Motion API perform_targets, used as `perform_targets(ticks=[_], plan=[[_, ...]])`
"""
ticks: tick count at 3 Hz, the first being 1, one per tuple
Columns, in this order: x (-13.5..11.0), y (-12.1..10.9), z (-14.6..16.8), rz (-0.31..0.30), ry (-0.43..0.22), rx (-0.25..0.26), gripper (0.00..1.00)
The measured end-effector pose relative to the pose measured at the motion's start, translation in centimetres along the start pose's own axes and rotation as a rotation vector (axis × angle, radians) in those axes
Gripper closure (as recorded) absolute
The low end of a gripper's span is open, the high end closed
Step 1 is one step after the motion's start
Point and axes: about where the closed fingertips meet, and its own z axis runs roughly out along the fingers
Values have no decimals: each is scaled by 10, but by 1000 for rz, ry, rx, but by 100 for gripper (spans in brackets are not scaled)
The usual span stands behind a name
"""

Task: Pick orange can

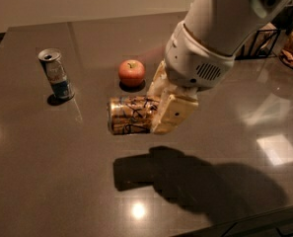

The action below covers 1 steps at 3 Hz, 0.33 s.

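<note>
Hand [158, 107]: centre, clamped on the can's right end.
Orange can [132, 114]: sideways, held above the worktop [47, 157].
Apple [131, 72]: just beyond.

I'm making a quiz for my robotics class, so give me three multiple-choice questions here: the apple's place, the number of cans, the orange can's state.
1. Where is the apple?
A) on the table, just beyond the orange can
B) on the floor
C) at the table's near edge

2. How many drink cans show?
A) one
B) two
C) four

3. The orange can is:
A) standing upright
B) held sideways off the table by the gripper
C) crushed flat

Answers:
1 A, it sits right behind the can.
2 B, the orange can plus the silver can.
3 B, mid-picture the jaws are shut on its right end, and its shadow lies apart below.
</note>
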Motion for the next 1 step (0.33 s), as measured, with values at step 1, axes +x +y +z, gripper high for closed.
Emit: perform_targets(ticks=[1], plan=[[-1,0,-1,0,-3,1,100]])
